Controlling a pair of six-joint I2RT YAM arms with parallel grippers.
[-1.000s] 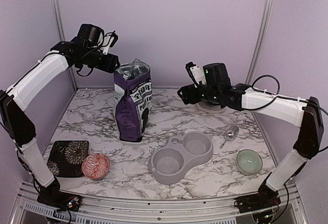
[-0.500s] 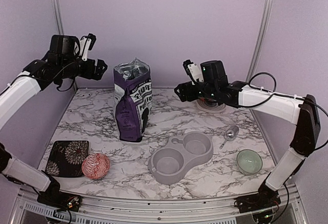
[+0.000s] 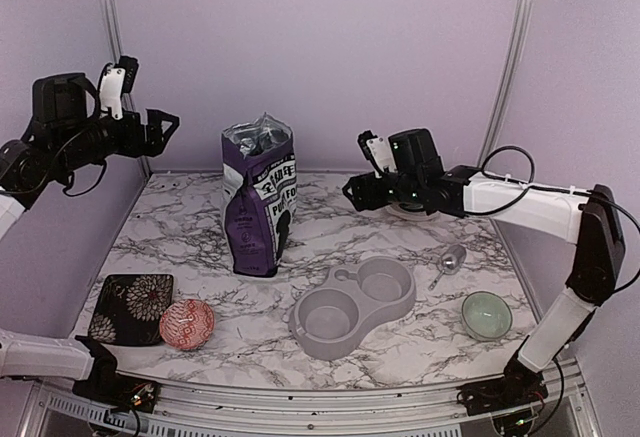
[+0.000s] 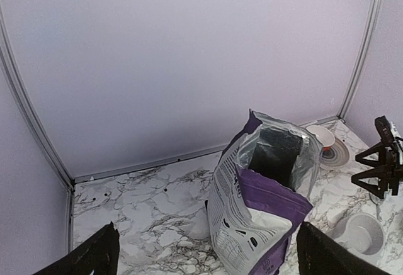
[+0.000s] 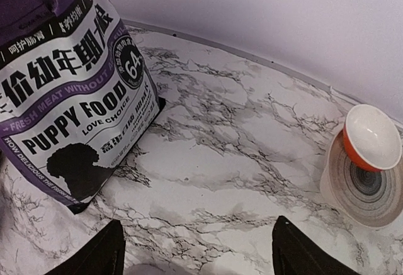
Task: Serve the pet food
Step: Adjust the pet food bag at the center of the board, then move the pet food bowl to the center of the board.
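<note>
We see tall purple foil puppy-food bag upright, top open; kibble unseen, likely inside. Left gripper and right gripper spread wide, empty, clear of bag. Risk: one-sided push topples bag, spilling kibble outside grey plastic double-bowl feeder.

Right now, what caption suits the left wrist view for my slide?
Left end effector hovers open, facing the opened purple bag standing on the marble table.

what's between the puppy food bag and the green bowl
The grey double-bowl feeder lies between the bag and the green bowl, seen in the top view.
</note>
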